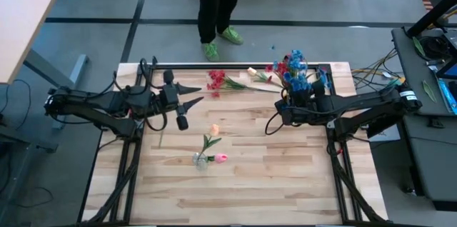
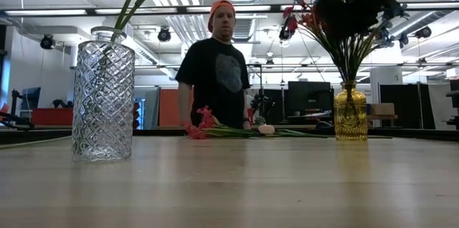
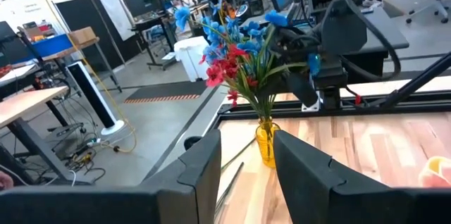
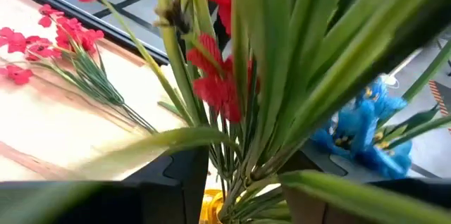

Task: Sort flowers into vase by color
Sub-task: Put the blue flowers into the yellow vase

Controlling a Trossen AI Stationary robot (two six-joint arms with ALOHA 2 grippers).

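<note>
A yellow vase (image 3: 266, 143) at the table's far right holds red and blue flowers (image 1: 294, 68). My right gripper (image 4: 243, 189) is open just above the vase's neck, with the green stems (image 4: 246, 111) between its fingers. A clear glass vase (image 1: 202, 160) at mid-table holds a peach and a pink bud (image 1: 221, 157). Red flowers (image 1: 217, 80) and a cream bud (image 1: 251, 72) lie flat near the far edge. My left gripper (image 3: 246, 175) is mostly closed and holds nothing. It hangs above the table's left part and points toward the yellow vase. My right gripper has the bunched stems (image 4: 236, 146) of the flowers in the yellow vase between its open fingers, coming slanting down from the right. Leaves hide the finger faces, so I cannot tell whether a finger touches the stems. The flowers stand upright in the vase.
A person (image 1: 214, 6) stands just beyond the table's far edge. A black frame rail (image 1: 235, 65) runs along that edge. Bare wood (image 1: 250, 191) spreads across the table's near half. Desks and cables flank the table.
</note>
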